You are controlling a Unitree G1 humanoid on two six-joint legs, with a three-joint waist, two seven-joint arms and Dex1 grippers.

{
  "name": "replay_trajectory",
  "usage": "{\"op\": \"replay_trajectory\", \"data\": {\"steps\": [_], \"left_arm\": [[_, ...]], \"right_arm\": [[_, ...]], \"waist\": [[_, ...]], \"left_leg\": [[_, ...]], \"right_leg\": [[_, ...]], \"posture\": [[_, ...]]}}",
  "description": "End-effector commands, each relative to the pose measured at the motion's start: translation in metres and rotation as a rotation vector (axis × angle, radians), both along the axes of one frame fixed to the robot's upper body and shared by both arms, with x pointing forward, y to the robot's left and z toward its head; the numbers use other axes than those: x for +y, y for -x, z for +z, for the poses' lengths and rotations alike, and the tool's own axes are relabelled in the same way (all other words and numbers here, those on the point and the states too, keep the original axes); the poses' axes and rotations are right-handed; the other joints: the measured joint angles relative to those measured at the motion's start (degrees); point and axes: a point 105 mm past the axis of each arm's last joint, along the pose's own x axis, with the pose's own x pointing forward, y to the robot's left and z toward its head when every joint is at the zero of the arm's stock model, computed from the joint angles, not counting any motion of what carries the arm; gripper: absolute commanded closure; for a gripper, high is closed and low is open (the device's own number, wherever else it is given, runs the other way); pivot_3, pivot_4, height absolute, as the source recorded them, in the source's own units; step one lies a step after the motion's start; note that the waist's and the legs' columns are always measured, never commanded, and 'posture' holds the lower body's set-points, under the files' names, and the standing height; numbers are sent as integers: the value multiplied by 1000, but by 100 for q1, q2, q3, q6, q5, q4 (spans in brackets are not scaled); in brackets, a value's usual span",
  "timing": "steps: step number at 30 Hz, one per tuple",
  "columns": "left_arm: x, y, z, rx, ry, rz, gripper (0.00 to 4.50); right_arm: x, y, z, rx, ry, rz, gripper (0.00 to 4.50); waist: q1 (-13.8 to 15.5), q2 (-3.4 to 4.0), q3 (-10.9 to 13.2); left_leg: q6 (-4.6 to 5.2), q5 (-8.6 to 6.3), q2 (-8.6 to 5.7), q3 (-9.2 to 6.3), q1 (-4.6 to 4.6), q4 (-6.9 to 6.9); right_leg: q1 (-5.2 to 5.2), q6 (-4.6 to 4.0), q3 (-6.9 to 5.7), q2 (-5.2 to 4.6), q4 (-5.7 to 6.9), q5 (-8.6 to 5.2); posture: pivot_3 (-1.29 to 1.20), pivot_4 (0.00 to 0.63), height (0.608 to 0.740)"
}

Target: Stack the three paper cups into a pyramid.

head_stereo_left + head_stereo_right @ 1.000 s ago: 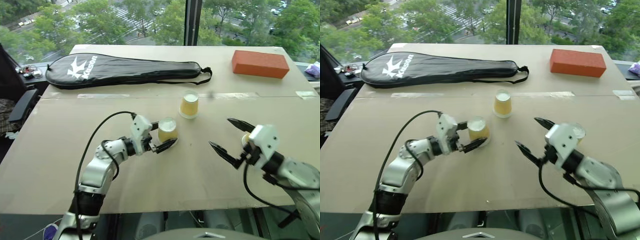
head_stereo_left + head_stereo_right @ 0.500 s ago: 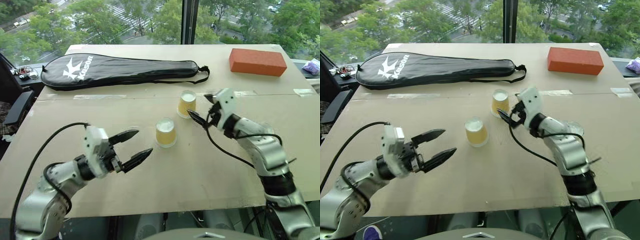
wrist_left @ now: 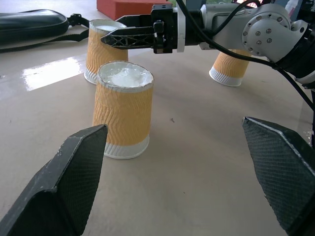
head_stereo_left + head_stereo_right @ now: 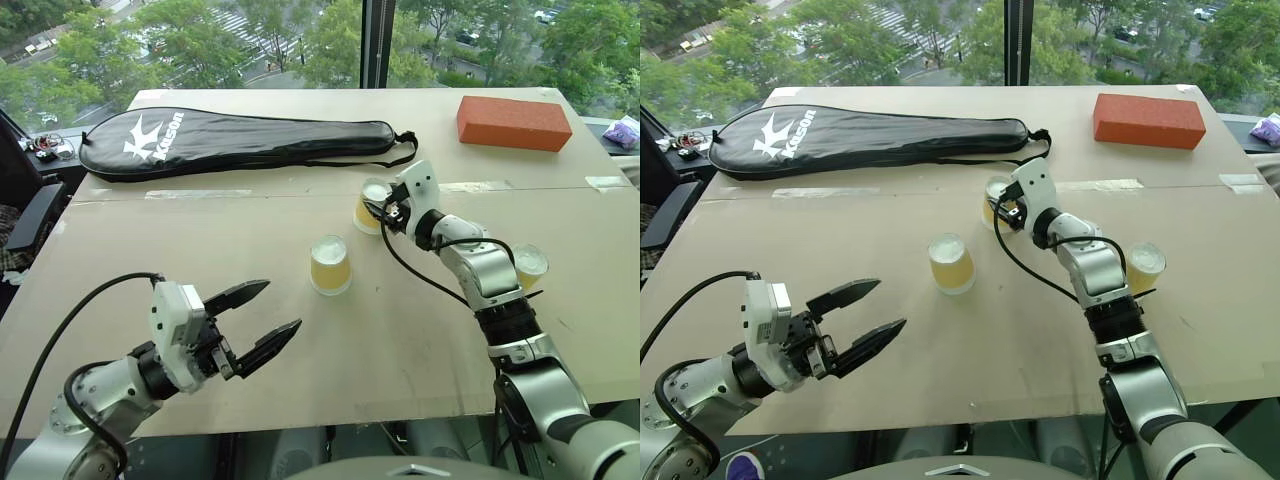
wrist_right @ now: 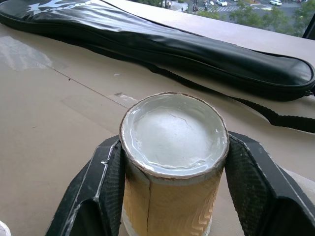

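Gripping the far cup (image 5: 173, 162): right gripper (image 4: 385, 208) pinches it between both fingers.
Left gripper (image 4: 260, 320) gapes empty, the middle cup (image 4: 330, 265) just ahead.

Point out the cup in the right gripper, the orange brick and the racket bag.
cup in the right gripper (image 5: 173, 129), right wrist view, white upturned base
orange brick (image 4: 516, 122), left eye view, top face
racket bag (image 4: 240, 141), left eye view, middle of the black cover

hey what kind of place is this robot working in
Probably an upper-floor office or lab. Behind the cardboard-covered table a big window looks down on treetops and a street, and a black office chair stands at the table's left edge.
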Motion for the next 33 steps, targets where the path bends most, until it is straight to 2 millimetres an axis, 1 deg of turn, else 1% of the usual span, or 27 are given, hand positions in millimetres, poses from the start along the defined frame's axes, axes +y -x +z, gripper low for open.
{"op": "replay_trajectory", "data": {"steps": [1, 3, 5, 7, 8, 10, 12, 14, 16, 20, 24, 28, 31, 33], "left_arm": [[-7, 3, 7, -54, -1, -19, 0], [-6, -2, 7, -84, -24, -6, 0], [-6, -2, 6, -72, 6, -12, 0], [-8, 2, 10, -79, 103, -80, 0], [-6, 3, 8, -57, 121, -88, 0], [2, 2, 4, -34, 127, -96, 0], [8, 2, -1, -6, 133, -104, 0], [11, 3, -3, 13, 145, -117, 0], [12, 3, -4, 21, 149, -137, 0], [14, 2, -3, 18, 141, -152, 0], [15, 5, -1, 26, 133, -182, 0], [16, 9, -1, 27, 115, -200, 0], [18, 11, -2, 30, 94, -192, 0], [18, 13, -2, 31, 94, -185, 0]], "right_arm": [[-11, 0, 31, -94, -43, 19, 2379], [-22, 9, 45, -137, -50, 54, 2379], [-30, 19, 55, -162, -61, 99, 2379], [-41, 38, 65, -175, -57, 174, 2379], [-48, 51, 67, -177, -39, 213, 2379], [-62, 73, 65, -166, 15, 244, 2379], [-67, 89, 61, -143, 37, 261, 2379], [-67, 101, 53, -109, 39, 271, 2379], [-61, 114, 44, -80, 34, 302, 2379], [-46, 123, 26, -53, 24, 306, 2379], [-35, 120, 13, -50, 31, 294, 2379], [-28, 117, 4, -65, 63, 304, 2379], [-22, 117, -11, -68, 108, 332, 2379], [-18, 118, -16, -69, 115, 353, 2379]], "waist": [[3, 2, 1], [23, 10, 6], [29, 17, 10], [27, 20, 12], [34, 20, 12], [29, 20, 12], [31, 20, 13], [-9, 21, 14], [-25, 20, 14], [-7, 20, 13], [4, 20, 14], [17, 19, 13], [17, 18, 13], [17, 19, 14]], "left_leg": [[0, 0, 0, 0, 0, 0], [0, 0, 0, -2, -1, 0], [0, 0, -3, -1, -3, 1], [0, 0, -3, 0, -3, 0], [1, 0, -3, -1, -4, -1], [1, -1, 0, -3, -4, -5], [2, -1, -1, -2, -5, -10], [2, -1, 0, 0, -4, -9], [2, -1, 3, 3, 3, -9], [1, -1, 8, 0, 7, -4], [1, -1, 8, 4, -1, -2], [1, -1, 5, 6, -6, -2], [1, -1, 5, 5, -7, -2], [1, -1, 5, 5, -6, -2]], "right_leg": [[-1, 0, 0, 0, 0, 0], [-1, 0, -2, 0, 0, 0], [-1, 0, -3, -2, 0, 0], [-2, 1, 0, -2, -2, 0], [-2, 1, -1, -2, -3, -1], [-2, 2, -6, 0, -7, -2], [-3, 3, -7, 2, -6, -3], [-4, 4, -11, 7, -4, -4], [-6, 16, 0, 17, -3, -11], [-5, 22, -1, 17, 2, -14], [-9, 22, 3, 11, -1, -14], [-12, 9, 4, 6, -5, -6], [-14, 4, 3, 7, -5, -4], [-14, 8, 2, 7, -4, -6]], "posture": [[0, 150, 740], [0, 150, 740], [0, 150, 740], [0, 150, 740], [0, 150, 740], [0, 150, 740], [0, 150, 740], [0, 150, 740], [0, 150, 740], [0, 150, 740], [0, 150, 740], [0, 150, 740], [0, 150, 740], [0, 150, 740]]}}
